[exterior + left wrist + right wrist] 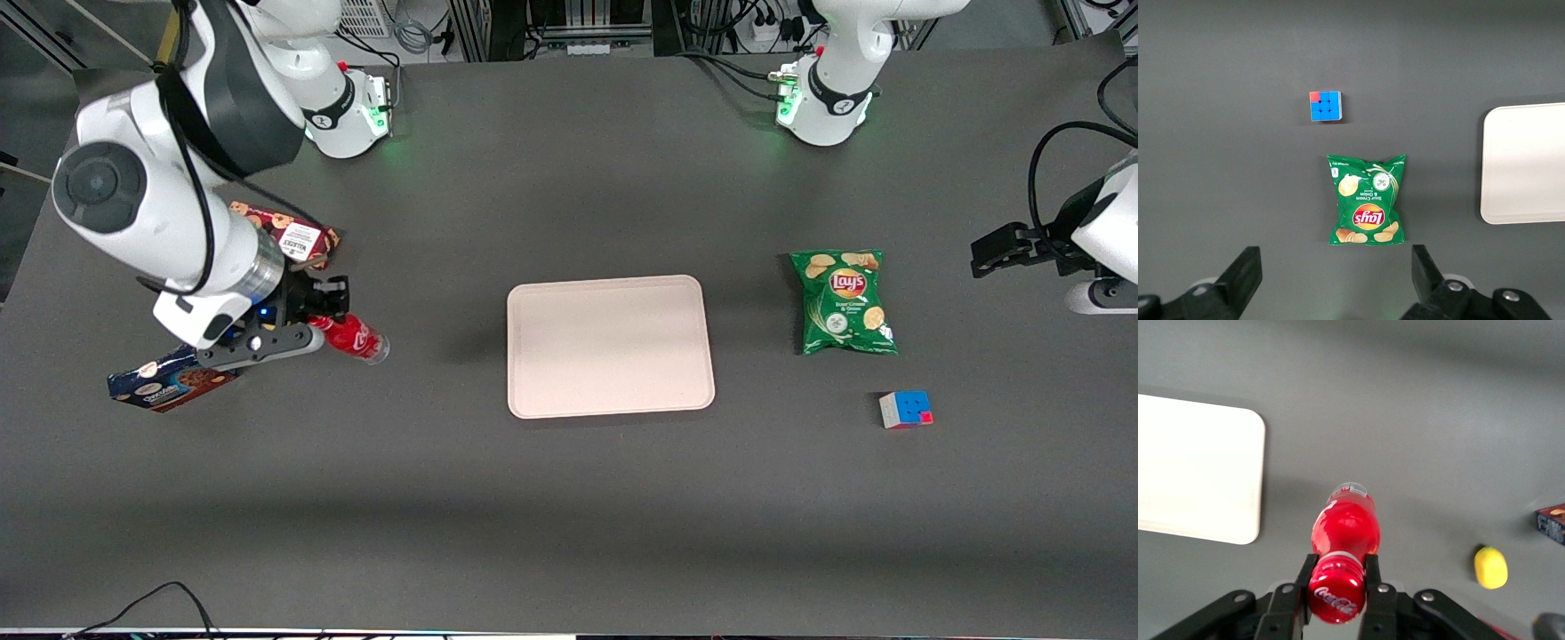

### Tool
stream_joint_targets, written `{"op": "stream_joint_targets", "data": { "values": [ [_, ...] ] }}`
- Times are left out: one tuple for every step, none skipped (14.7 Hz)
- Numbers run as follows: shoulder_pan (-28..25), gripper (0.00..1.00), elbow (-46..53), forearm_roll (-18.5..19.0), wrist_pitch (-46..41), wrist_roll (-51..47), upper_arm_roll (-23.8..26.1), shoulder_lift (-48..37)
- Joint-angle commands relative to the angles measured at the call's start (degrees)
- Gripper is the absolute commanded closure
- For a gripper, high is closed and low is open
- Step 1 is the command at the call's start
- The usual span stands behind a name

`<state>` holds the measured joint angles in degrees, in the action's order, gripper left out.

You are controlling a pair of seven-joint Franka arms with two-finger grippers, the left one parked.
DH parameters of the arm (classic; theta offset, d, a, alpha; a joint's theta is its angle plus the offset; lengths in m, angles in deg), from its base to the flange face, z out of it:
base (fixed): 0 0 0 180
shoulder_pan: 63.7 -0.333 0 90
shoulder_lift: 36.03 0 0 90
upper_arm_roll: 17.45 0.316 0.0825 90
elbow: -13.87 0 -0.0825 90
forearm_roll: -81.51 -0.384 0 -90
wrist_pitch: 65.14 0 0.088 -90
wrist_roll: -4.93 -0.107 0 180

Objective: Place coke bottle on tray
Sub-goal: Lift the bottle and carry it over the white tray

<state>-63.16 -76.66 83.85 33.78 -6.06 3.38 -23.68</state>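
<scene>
Gripper (327,313) clamped on coke bottle (356,338) near its cap, toward the working arm's end of the table; bottle tilted, apparently clear of the surface; tray (610,347) well apart, bare.

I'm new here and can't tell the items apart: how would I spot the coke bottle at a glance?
Start at the big pale tray in the middle of the dark table, then look toward the working arm's end. There the gripper has its fingers clamped on the coke bottle, between two snack boxes. Unlike those flat boxes, it is a small round bottle, red with white script.
</scene>
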Motion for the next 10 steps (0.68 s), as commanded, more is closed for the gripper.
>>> {"op": "stream_joint_targets", "data": {
  "values": [
    [-2.9,1.0,6.41,-0.67,-3.46,-8.93,2.63,1.63],
    [-5.17,1.0,7.46,-0.49,-3.46,-11.92,2.64,2.5],
    [-7.55,1.0,9.04,-0.23,-3.46,-14.99,2.64,3.99],
    [-9.92,1.0,11.14,0.03,-3.46,-18.15,2.64,6.01],
    [-12.38,1.0,13.17,0.21,-3.46,-21.06,2.55,8.03],
    [-14.67,1.0,15.19,0.56,-3.38,-23.78,2.37,10.22],
    [-16.69,1.0,17.12,1.61,-3.03,-26.42,2.28,12.59],
    [-18.45,1.0,18.71,2.92,-2.68,-28.88,2.28,14.97],
    [-19.86,1.0,19.33,4.5,-1.89,-30.82,2.2,16.91],
    [-20.74,1.0,19.34,6.09,-0.23,-31.97,2.2,18.49]
  ]
}}
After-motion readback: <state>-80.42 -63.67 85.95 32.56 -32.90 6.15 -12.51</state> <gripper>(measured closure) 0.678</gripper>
